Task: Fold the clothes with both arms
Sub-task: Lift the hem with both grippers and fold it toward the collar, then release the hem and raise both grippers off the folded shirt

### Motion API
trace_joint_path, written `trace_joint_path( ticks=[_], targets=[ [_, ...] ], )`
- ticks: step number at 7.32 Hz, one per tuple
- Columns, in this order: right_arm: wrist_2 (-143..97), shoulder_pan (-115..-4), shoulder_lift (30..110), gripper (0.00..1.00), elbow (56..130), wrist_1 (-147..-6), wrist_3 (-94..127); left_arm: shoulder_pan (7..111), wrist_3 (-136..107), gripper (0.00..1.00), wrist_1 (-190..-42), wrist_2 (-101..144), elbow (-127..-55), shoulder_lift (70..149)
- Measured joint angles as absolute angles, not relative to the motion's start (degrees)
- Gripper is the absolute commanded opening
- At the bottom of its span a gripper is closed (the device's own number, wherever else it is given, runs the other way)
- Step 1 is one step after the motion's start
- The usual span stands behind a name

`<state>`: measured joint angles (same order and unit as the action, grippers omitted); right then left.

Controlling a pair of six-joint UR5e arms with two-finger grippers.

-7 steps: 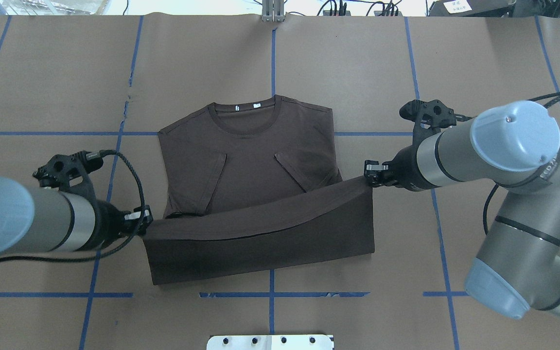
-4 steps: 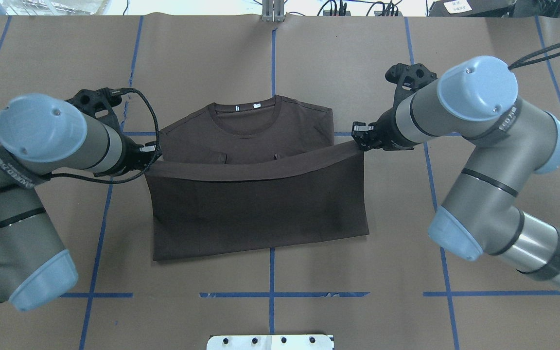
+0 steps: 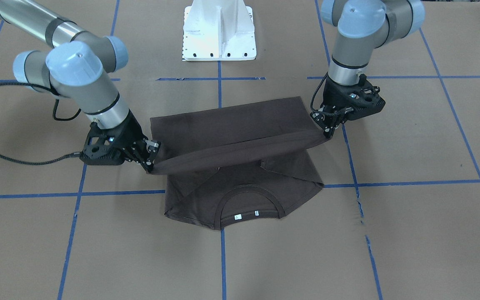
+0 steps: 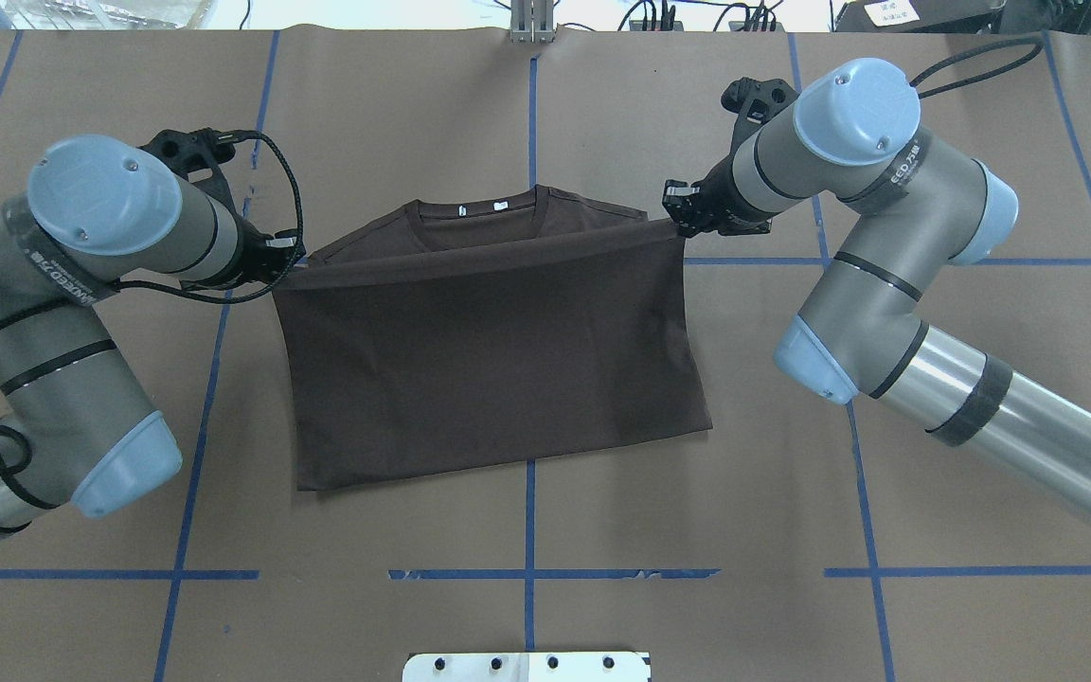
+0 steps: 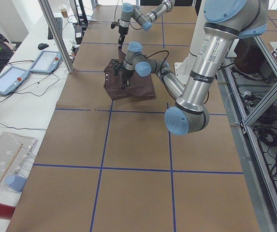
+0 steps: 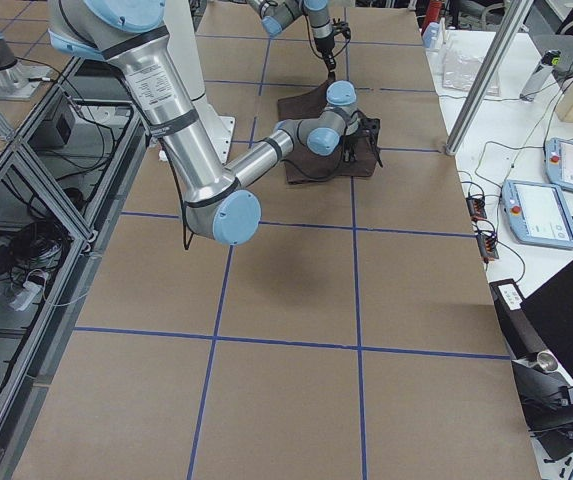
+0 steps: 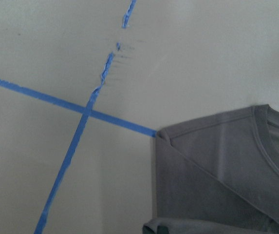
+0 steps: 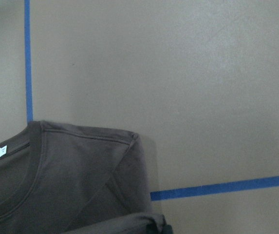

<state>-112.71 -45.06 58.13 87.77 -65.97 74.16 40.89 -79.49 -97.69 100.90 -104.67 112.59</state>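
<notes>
Nearest the robot, the white pedestal [image 4: 527,666] was cut off by the overhead view's lower edge. Beyond it, on the brown counter [image 4: 394,114] crossed by blue tape lines [image 4: 602,573], lay the dark brown T-shirt [image 4: 489,369], its fold toward the robot. From overhead the lifted hem hid the chest and sleeves. The left end effector [image 4: 292,266] and right end effector [image 4: 676,221] each pinched a hem corner, holding it taut above the shoulders. Farthest, the collar [image 4: 542,213] with white labels [image 4: 500,205] pointed away from the robot; the folded shirt's long axis ran side to side.
</notes>
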Motion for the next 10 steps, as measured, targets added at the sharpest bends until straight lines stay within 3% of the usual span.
trace_joint_path(
  ticks=[3, 10],
  targets=[
    [-113.0, -46.7, 53.5, 0.0, 81.0, -65.2, 74.1, 42.6, -78.4, 0.0, -104.2, 100.9, -97.0, 114.6],
    [-112.4, -47.0, 48.0, 0.0, 73.7, -65.0, 73.5, 43.1, -77.8, 0.0, -104.9, 100.7, -92.9, 116.2]
  ],
)
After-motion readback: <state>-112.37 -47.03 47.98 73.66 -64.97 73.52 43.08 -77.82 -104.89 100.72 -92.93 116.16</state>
